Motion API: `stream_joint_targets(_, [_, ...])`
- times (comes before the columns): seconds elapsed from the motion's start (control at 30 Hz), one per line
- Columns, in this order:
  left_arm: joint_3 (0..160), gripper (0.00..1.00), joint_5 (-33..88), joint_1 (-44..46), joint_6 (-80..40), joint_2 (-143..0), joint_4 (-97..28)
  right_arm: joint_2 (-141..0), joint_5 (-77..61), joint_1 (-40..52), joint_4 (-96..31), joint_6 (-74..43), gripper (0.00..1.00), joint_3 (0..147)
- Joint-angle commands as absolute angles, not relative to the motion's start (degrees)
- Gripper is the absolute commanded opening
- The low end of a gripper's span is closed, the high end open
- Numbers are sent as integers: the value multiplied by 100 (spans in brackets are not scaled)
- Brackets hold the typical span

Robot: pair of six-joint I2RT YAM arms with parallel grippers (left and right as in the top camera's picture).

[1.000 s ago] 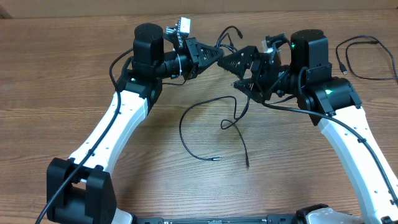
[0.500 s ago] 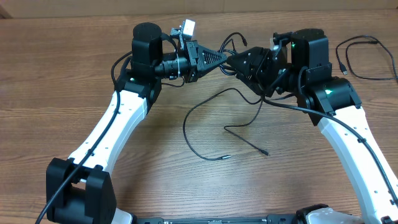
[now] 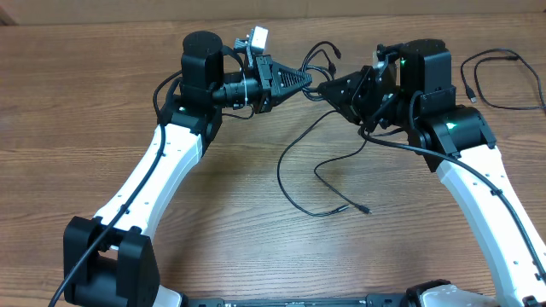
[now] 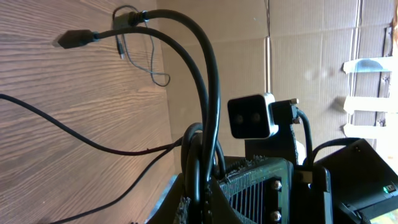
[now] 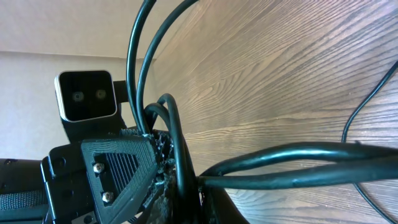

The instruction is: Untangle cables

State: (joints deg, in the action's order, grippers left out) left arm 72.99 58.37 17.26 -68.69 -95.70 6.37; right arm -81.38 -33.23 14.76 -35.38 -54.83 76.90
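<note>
Thin black cables (image 3: 281, 170) hang in a tangle between my two grippers above the far middle of the table, and their loose ends trail down to a small plug (image 3: 365, 210) on the wood. My left gripper (image 3: 305, 80) is shut on the cables, with cords (image 4: 208, 93) arching out of its jaws (image 4: 200, 202) to a plug (image 4: 78, 38). Facing it tip to tip, my right gripper (image 3: 328, 89) is also shut on the cables. In the right wrist view a loop (image 5: 175, 140) passes through the right gripper (image 5: 183, 186), and two cords (image 5: 298, 163) run off to the right.
A separate black cable (image 3: 495, 55) lies at the far right of the wooden table (image 3: 102, 102); it also shows in the left wrist view as a separate cable (image 4: 146, 65). Cardboard panels (image 4: 311, 37) stand behind the table. Both white arms reach in from the near edge.
My right gripper has closed on the cables right beside the left gripper's tip. The hanging cable loop has swung to the right across the table. The left gripper has stayed shut.
</note>
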Motion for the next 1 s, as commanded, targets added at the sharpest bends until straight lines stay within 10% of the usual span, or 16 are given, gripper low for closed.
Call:
stream_joint_targets(0.0, [7343,4,5669,1835,-6864,-9476,620,-8114,-3312,1500,-3454,-5426,8,7728])
stream_joint_targets(0.2, [7343,9,5389,1835,-6855,-9476,582,-8114,-3306,1500,-3454,-5417,4,7728])
stream_joint_targets(0.3, [7343,73,5513,1752,-6630,-9476,604,-8114,-3301,1492,-3452,-5199,4,7728])
stream_joint_targets(0.4, [7343,98,5907,1599,-6250,-9476,635,-8114,-3293,1476,-3452,-4886,4,7728])
stream_joint_targets(0.63, [7343,100,6862,1299,-5865,-9476,635,-8114,-2541,1479,-3461,-4322,4,7728])
stream_joint_targets(0.97, [7343,73,6814,1347,-5553,-9476,617,-8114,-2648,1479,-3450,-4115,4,7728])
